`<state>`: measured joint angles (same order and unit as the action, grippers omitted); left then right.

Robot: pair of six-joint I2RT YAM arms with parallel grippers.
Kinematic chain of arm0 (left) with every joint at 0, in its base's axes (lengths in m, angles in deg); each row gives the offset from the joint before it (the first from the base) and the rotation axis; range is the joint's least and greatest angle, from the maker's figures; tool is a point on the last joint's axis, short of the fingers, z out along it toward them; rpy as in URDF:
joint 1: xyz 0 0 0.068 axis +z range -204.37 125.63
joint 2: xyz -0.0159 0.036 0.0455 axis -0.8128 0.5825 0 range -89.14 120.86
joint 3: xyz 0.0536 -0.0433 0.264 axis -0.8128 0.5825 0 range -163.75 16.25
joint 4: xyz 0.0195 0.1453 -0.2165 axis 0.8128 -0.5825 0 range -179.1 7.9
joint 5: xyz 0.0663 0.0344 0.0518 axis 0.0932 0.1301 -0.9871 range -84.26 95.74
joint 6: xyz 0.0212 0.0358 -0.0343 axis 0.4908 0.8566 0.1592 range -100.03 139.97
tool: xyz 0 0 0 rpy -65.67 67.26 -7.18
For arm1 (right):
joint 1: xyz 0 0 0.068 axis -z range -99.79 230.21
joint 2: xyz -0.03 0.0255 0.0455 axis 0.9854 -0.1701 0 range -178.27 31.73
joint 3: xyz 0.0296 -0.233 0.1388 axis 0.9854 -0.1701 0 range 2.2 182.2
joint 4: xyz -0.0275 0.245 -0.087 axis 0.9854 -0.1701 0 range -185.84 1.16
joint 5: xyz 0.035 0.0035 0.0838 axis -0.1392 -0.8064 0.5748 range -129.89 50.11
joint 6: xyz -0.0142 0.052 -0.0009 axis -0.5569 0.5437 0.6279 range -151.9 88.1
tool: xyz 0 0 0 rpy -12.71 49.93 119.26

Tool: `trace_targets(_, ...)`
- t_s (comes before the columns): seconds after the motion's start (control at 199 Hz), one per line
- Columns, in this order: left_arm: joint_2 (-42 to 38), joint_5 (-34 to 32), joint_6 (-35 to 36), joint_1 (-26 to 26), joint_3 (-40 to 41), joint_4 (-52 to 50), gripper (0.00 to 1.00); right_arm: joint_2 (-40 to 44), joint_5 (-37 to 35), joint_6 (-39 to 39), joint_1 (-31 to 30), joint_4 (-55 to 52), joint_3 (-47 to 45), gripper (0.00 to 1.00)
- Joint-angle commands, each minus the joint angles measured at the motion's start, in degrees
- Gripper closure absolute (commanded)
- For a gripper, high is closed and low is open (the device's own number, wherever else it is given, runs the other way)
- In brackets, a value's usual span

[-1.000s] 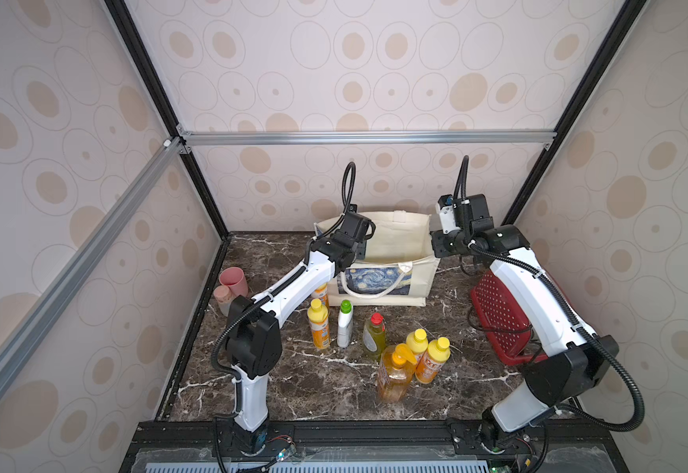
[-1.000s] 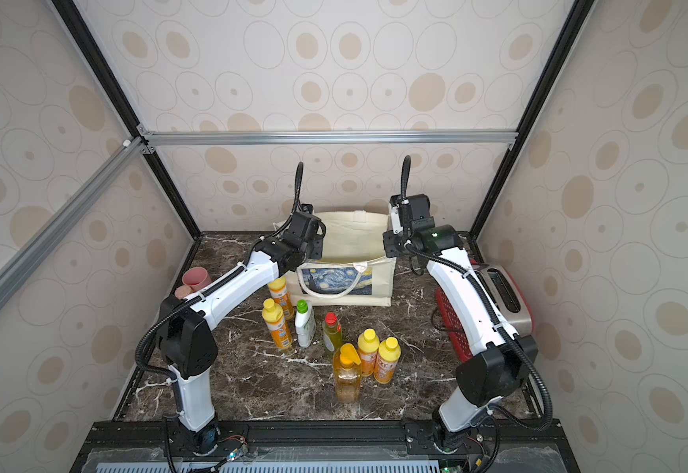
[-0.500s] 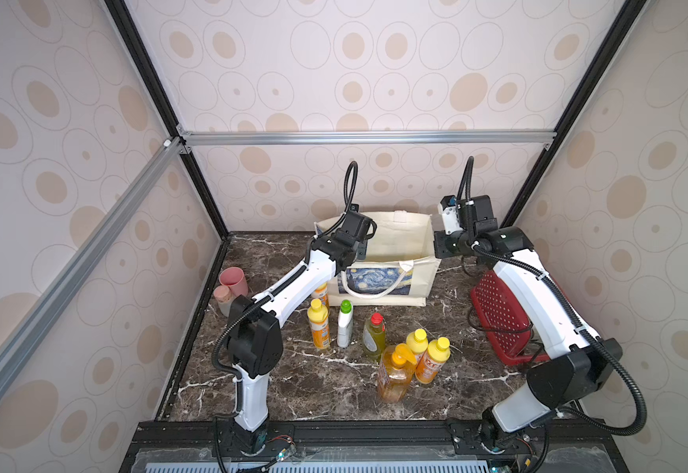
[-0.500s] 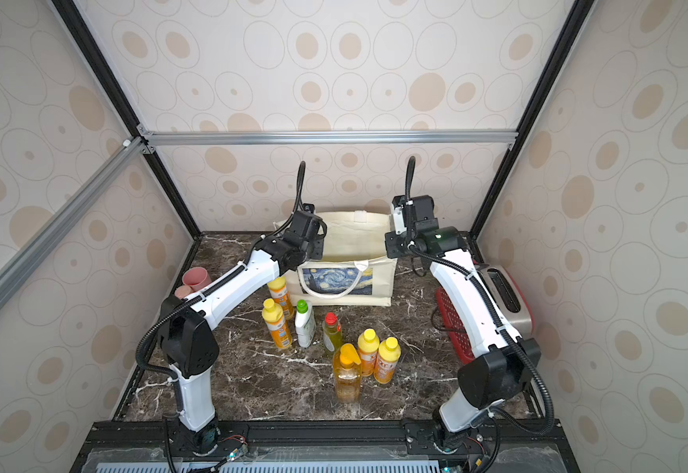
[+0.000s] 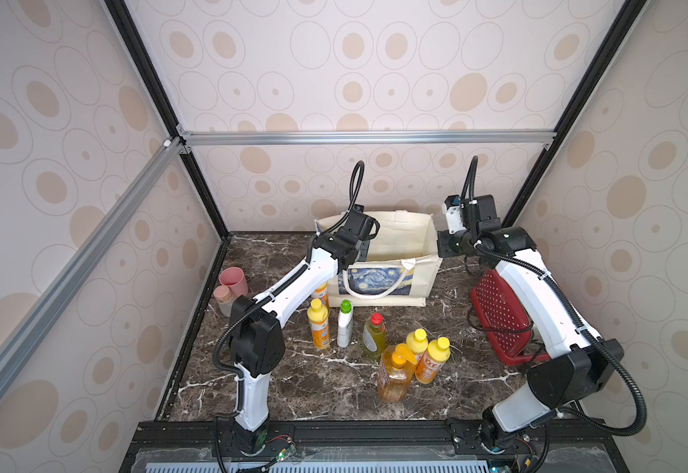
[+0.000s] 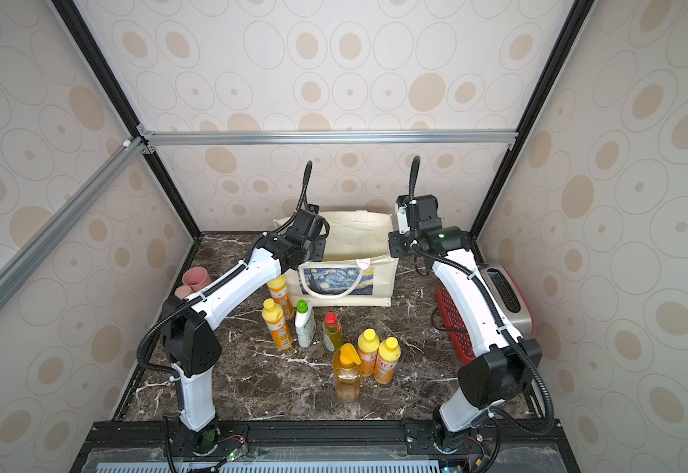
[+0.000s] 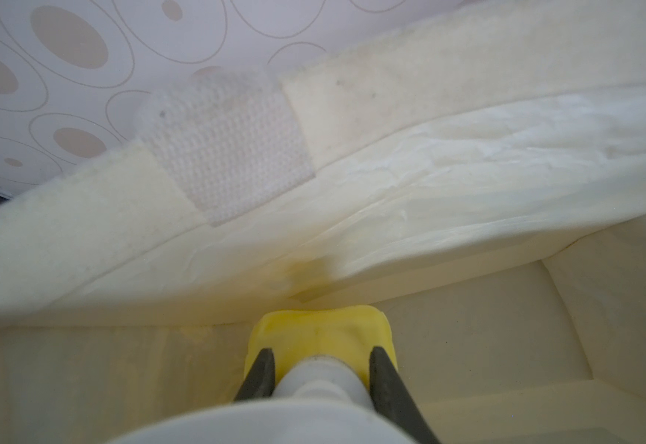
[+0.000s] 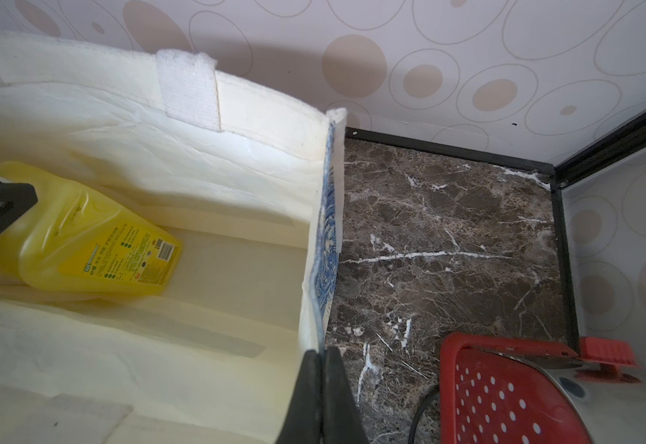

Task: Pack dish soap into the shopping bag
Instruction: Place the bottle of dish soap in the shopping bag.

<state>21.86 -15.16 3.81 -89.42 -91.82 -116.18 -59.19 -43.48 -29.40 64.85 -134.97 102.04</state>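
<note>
The shopping bag (image 5: 391, 245) (image 6: 354, 245) stands open at the back of the table. My left gripper (image 7: 322, 349) reaches down inside it, shut on the white pump neck of a yellow dish soap bottle (image 7: 319, 334) (image 8: 94, 238), which leans on the bag's floor. My right gripper (image 8: 323, 351) (image 5: 438, 245) is shut on the rim of the bag's right side wall. In front of the bag stand orange yellow-capped bottles (image 5: 318, 323) (image 5: 434, 360), a white green-capped one (image 5: 345, 323), a greenish red-capped one (image 5: 374, 336) and a clear orange pump bottle (image 5: 393, 372).
A pink cup (image 5: 233, 280) and a cork-stoppered jar (image 5: 223, 299) sit by the left wall. At the right, under my right arm, a red, white-dotted toaster with a metal top stands. The cage walls stand close behind the bag.
My right gripper has closed on the bag's right rim and shifted slightly right. The left gripper stays inside the bag with the yellow bottle.
</note>
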Motion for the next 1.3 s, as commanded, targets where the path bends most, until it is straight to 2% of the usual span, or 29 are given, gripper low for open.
trace_targets(0.0,-3.2,-6.0,3.7,0.0,-5.7,2.3,1.00,2.4,-3.2,-0.2,0.9,-0.9,-0.2,1.00)
trace_targets(0.155,-4.2,-4.4,3.2,0.1,-6.2,2.6,1.00,3.0,-3.8,-0.4,0.9,-1.1,-0.2,1.00)
trace_targets(0.426,-2.3,-0.5,3.2,0.8,-14.0,0.3,1.00,3.2,-1.9,-0.1,0.9,-0.9,-0.1,1.00)
trace_targets(0.632,-2.0,1.9,2.7,0.8,-15.6,0.2,1.00,3.2,-1.1,-0.2,0.9,-0.8,-0.1,1.00)
trace_targets(1.018,-4.8,-3.7,5.7,2.5,-8.8,0.4,1.00,3.1,-3.1,-0.7,0.9,-1.4,-0.1,1.00)
trace_targets(1.299,-5.2,-7.6,11.0,2.6,-8.6,-0.7,1.00,3.3,-4.3,-0.8,1.0,-1.8,-0.1,1.00)
